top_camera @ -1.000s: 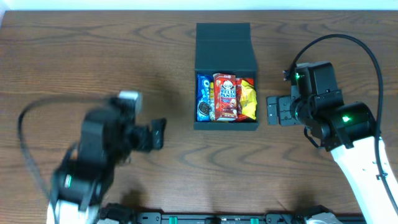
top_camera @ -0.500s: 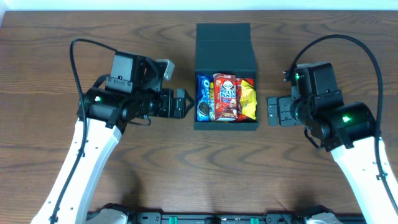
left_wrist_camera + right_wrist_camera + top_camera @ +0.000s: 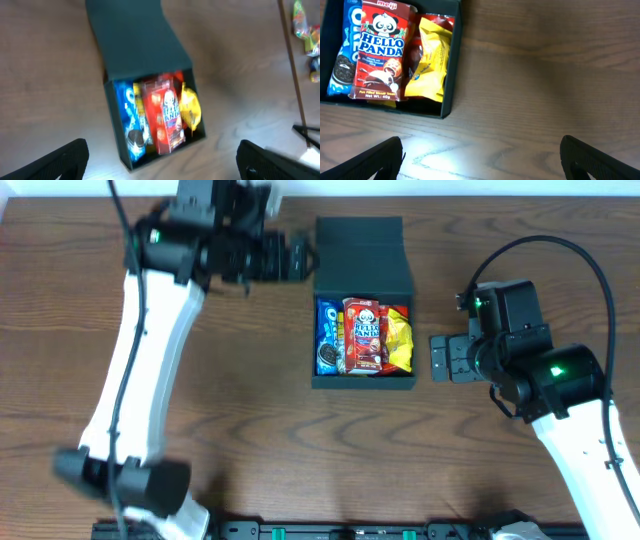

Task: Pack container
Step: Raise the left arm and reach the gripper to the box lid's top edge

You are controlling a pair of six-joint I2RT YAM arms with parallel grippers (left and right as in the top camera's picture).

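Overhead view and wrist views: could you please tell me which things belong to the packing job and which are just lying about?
Part of the job:
- container, lid flap open
- blue Oreo packet, inside it
- Hello Panda box, inside it
- yellow packet, inside it

Just lying about:
- colourful wrappers at the right edge of the left wrist view, well away from the container

A dark brown worktop (image 3: 250,440) with a strong wavy wood grain fills nearly the whole scene. Along its far edge runs a narrow pale strip (image 3: 450,188). At the near edge lies a black rail (image 3: 330,530) with small teal marks. In the left wrist view a thin dark line (image 3: 292,75) slants down the right side, and just right of it, in the far corner, sit some bright blurred bits (image 3: 306,22), too unclear to name.
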